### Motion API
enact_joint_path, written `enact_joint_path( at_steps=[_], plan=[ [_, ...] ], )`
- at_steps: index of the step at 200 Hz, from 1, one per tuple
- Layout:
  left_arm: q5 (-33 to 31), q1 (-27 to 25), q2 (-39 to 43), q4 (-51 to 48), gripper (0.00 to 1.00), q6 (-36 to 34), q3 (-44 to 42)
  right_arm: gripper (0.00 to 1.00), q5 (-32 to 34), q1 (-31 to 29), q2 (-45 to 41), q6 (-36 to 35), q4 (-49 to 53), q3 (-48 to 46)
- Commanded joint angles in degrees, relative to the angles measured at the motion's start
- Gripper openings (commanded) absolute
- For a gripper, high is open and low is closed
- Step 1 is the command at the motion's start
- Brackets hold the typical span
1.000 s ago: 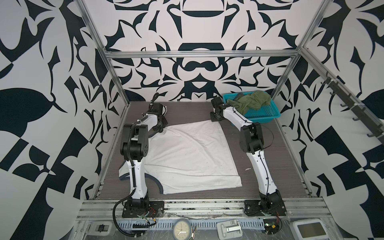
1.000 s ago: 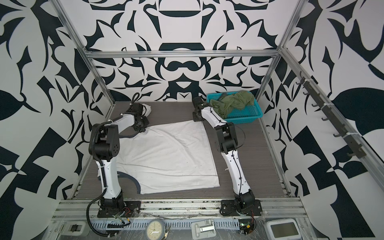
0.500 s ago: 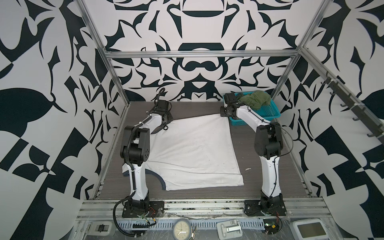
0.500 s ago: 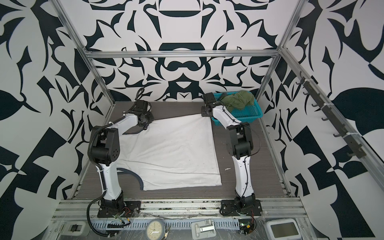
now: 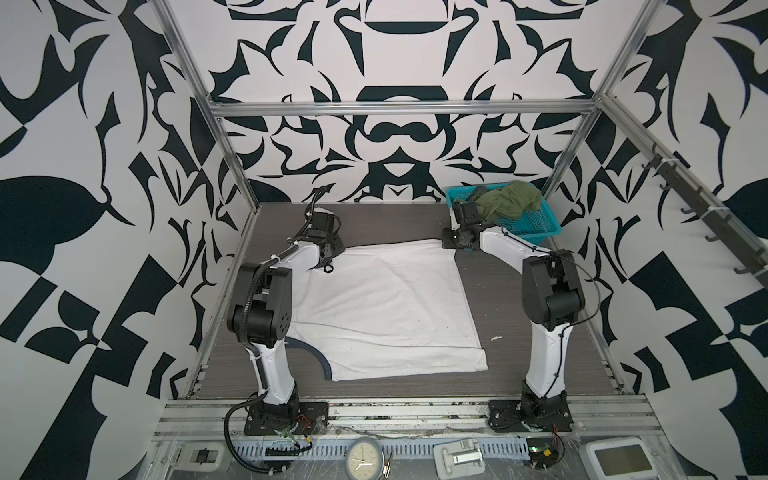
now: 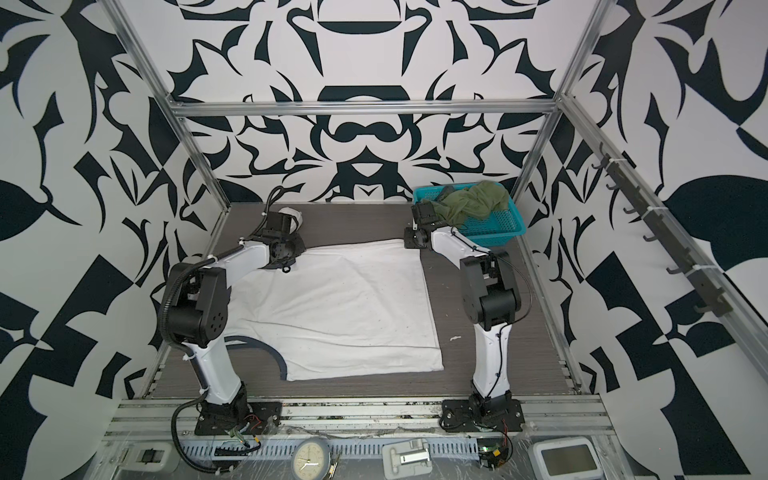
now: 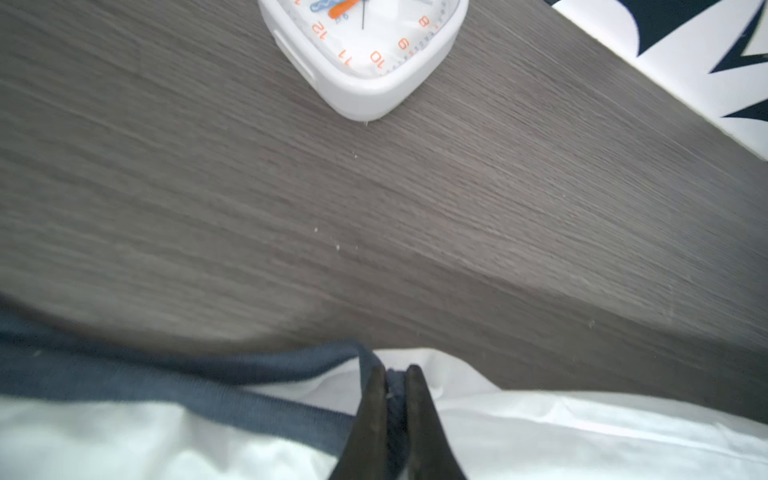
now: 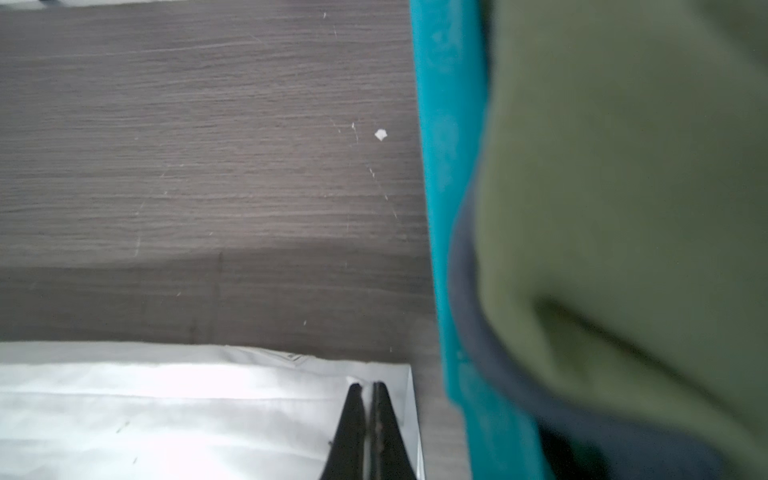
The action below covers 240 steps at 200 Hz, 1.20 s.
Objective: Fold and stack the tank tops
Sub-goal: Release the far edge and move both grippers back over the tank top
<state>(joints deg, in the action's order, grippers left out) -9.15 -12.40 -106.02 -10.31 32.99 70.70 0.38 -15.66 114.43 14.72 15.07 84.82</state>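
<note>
Left end effector (image 7: 394,374): jaws nearly closed, pinching the navy trim at the far left corner of the white cloth tank top (image 5: 386,307). Small white square plastic clock with orange numerals (image 7: 365,62): on the grey wood-grain bench (image 5: 494,291) beyond that corner, apart from the cloth. White tank top: spread flat across the middle of the bench, far edge running straight between both end effectors, curved navy trim showing at the near left edge. Right end effector (image 8: 365,388): jaws closed, pinching the far right corner of the white tank top, just beside the teal plastic mesh basket (image 5: 540,226). Olive green cloth tank top with dark trim (image 5: 507,201): bunched in the basket at the far right corner of the bench, hanging over the rim.
</note>
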Motion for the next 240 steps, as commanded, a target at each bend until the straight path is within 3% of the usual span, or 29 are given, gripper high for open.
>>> enact_joint_path(
  at_steps=[1, 67, 135, 154, 167, 175, 189, 215, 240],
  plan=[
    [0.43, -0.33, 4.62, 4.71, 0.06, 0.05, -4.56, 0.0, -1.12, 0.7, -6.64, 0.61, -9.27, -5.55],
    [0.71, -3.1, 13.54, 9.9, 0.08, 0.74, -17.13, 0.0, -2.46, 1.16, -16.18, 3.82, -20.62, -22.78],
    [1.55, -4.82, 22.63, 12.78, 0.12, 6.41, -30.48, 0.01, -1.66, 1.18, -25.67, 9.35, -27.42, -40.04],
    [2.9, -6.17, 23.97, 13.55, 0.2, 8.57, -34.18, 0.07, -1.64, 1.24, -27.32, 10.45, -27.31, -43.16],
    [3.51, -7.0, 25.1, 13.34, 0.29, 9.5, -36.58, 0.28, -0.61, 1.25, -28.96, 11.35, -26.59, -44.91],
    [3.46, -7.11, 26.27, 12.6, 0.4, 10.38, -37.7, 0.4, -0.11, 1.21, -30.16, 11.31, -25.18, -45.24],
    [2.11, -7.11, 29.7, 9.9, 0.55, 11.14, -38.69, 0.52, 1.18, 1.24, -32.43, 11.26, -22.35, -44.96],
    [-1.49, -7.17, 35.92, 2.29, 0.65, 10.93, -35.54, 0.56, 3.77, 1.2, -34.64, 10.82, -14.27, -40.33],
    [0.14, -7.13, 30.98, -3.18, 0.65, 9.47, -27.76, 0.49, -2.18, 0.51, -31.53, 10.98, -11.68, -35.15]
  ],
)
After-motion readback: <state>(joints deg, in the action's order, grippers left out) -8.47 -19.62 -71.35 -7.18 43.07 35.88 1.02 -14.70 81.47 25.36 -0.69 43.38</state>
